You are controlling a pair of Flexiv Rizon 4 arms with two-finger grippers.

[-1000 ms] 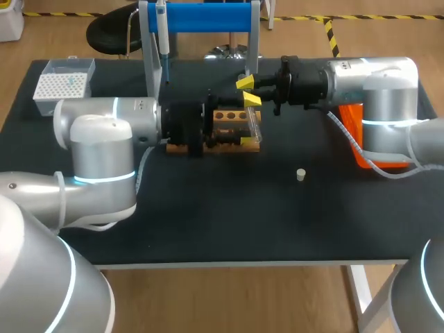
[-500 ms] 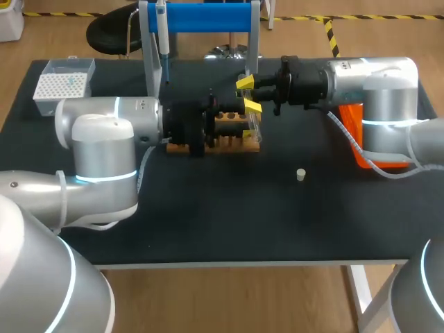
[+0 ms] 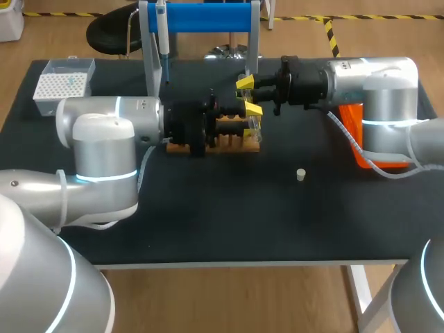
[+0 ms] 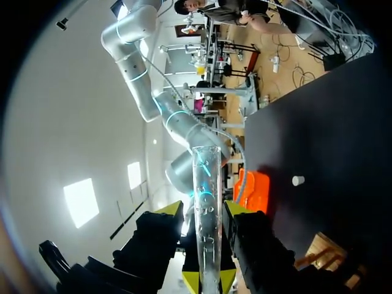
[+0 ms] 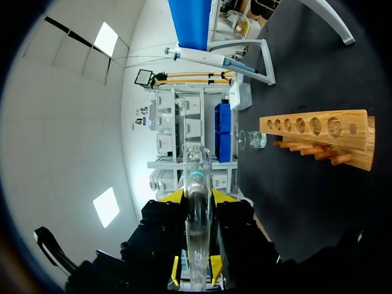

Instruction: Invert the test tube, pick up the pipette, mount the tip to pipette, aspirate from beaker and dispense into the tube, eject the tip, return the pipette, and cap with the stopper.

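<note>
Right gripper point(image 5: 197, 197), reaching in from the right, is clamped on the clear glass test tube point(image 5: 196, 177), its yellow tips snug against the glass on both sides. Facing it, the left gripper point(image 4: 206, 210) has the same tube between its fingers, but they stand parted, a little off the glass.

From overhead, on the black table point(image 3: 208, 222), the left gripper sits over the long wooden rack point(image 5: 352, 147) with its row of round holes. The tube shows there between the two grippers and past the left gripper's tips. The left wrist view alone shows the tube's open rim, at the end past the fingers. The right wrist view alone shows the rack's holes uncovered.

Overhead, the tube's long axis runs towards the table's near edge; level or tilted, I cannot tell. A small white cylindrical stopper point(image 3: 300, 175) sits well apart.
</note>
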